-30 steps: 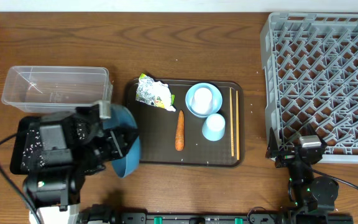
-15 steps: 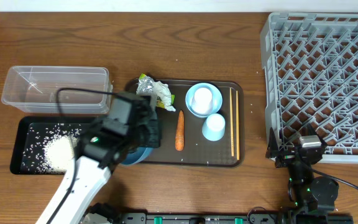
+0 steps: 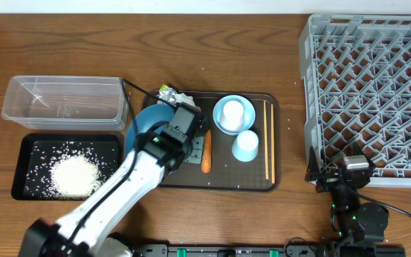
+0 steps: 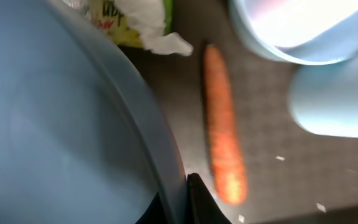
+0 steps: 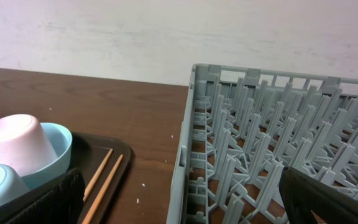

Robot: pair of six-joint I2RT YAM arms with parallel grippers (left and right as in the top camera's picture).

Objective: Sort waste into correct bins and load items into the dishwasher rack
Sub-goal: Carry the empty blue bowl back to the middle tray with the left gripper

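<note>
My left gripper (image 3: 173, 137) is shut on the rim of the large dark blue bowl (image 3: 150, 120), holding it over the left end of the brown tray (image 3: 191, 178). In the left wrist view the fingers (image 4: 197, 202) pinch the bowl (image 4: 61, 124) rim beside the carrot (image 4: 222, 149) and the wrapper (image 4: 135, 22). White rice (image 3: 73, 175) lies heaped in the black tray (image 3: 27, 146). The clear tub (image 3: 63, 100) holds nothing. The carrot (image 3: 205, 153), wrapper (image 3: 175, 98), small light blue bowl (image 3: 220, 123) with the whitish cup (image 3: 233, 113), light blue cup (image 3: 245, 146) and chopsticks (image 3: 267, 143) rest on the brown tray. My right gripper (image 5: 185, 205) hangs open by the rack (image 5: 260, 124).
The grey dishwasher rack (image 3: 369, 93) fills the right side with nothing in it. The left arm stretches from the bottom left across the table's front edge to the brown tray. Stray rice grains dot the brown tray and the table near the rack.
The left arm has swung right with the dark blue bowl, from over the black tray to the brown tray's left end. The rice heap in the black tray has come into view. The right arm has not moved.
</note>
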